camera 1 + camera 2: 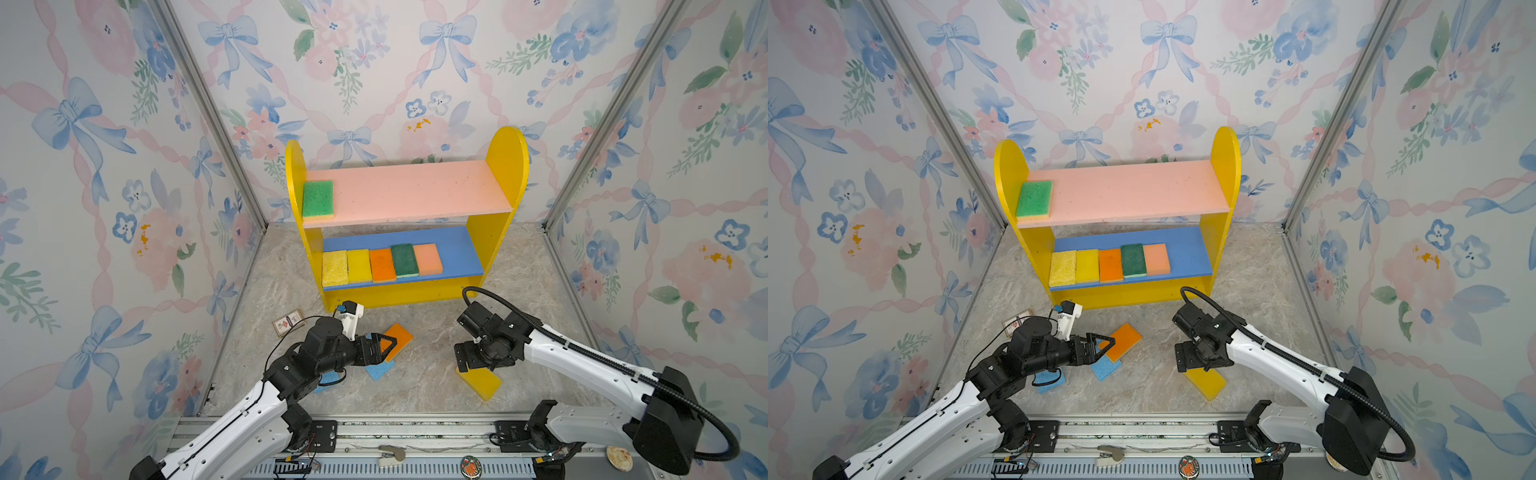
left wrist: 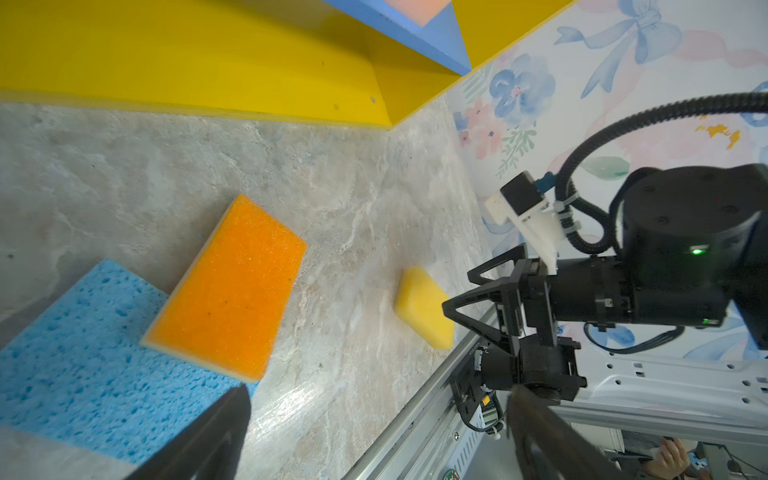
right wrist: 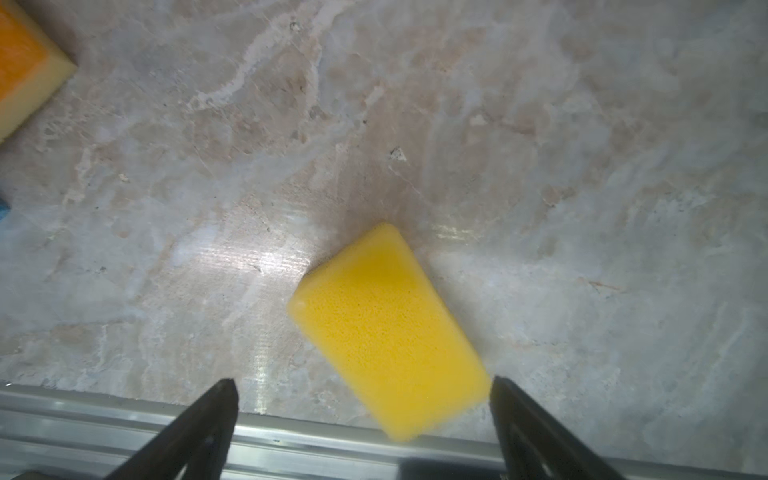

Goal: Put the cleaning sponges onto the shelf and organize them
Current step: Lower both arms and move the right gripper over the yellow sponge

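Observation:
The shelf [image 1: 505,166] stands at the back. A green sponge [image 1: 318,198] lies at the left end of its pink upper board, and several sponges [image 1: 381,264] lie in a row on the blue lower board. On the floor, an orange sponge [image 1: 401,338] rests partly on a blue sponge [image 1: 379,369]. My left gripper [image 1: 390,349] hovers open over the orange sponge's near end [image 2: 228,286], holding nothing. Another blue sponge [image 1: 328,379] is mostly hidden under the left arm. My right gripper [image 3: 363,384] points down, open, just over the yellow sponge [image 3: 386,328] lying near the front rail.
A small printed card or block [image 1: 287,322] lies on the floor left of the shelf's base. The aluminium front rail [image 1: 399,432] runs close in front of the yellow sponge. Papered walls enclose the left, right and back.

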{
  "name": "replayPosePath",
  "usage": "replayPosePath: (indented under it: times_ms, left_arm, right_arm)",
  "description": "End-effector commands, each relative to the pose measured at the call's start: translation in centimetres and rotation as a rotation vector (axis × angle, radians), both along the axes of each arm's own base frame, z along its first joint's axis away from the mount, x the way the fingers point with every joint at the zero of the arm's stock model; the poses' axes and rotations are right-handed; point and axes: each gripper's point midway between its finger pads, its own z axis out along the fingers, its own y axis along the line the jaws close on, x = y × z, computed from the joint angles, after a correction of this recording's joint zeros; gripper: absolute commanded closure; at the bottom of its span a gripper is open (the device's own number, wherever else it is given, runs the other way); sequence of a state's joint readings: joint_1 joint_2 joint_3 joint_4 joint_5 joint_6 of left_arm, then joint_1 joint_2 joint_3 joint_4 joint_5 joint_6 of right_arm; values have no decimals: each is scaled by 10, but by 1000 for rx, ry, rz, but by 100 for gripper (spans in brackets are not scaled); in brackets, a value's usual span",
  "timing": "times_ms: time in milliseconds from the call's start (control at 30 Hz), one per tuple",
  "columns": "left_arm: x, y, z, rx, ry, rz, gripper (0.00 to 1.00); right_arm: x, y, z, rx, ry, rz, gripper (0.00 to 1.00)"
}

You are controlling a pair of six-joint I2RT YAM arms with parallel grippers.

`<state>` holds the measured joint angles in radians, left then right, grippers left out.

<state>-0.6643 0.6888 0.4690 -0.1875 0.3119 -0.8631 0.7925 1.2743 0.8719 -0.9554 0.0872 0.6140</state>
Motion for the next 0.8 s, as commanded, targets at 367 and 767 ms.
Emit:
replayPosePath:
  times_ms: [367, 767]
  left_arm:
    - [12, 10, 8, -62, -33, 14, 2]
    - [13, 13, 9, -76, -24, 17, 2]
  right_arm:
    - [-6, 4, -48, -117, 131, 197, 3]
    - [1, -9, -61, -144, 198, 156, 1]
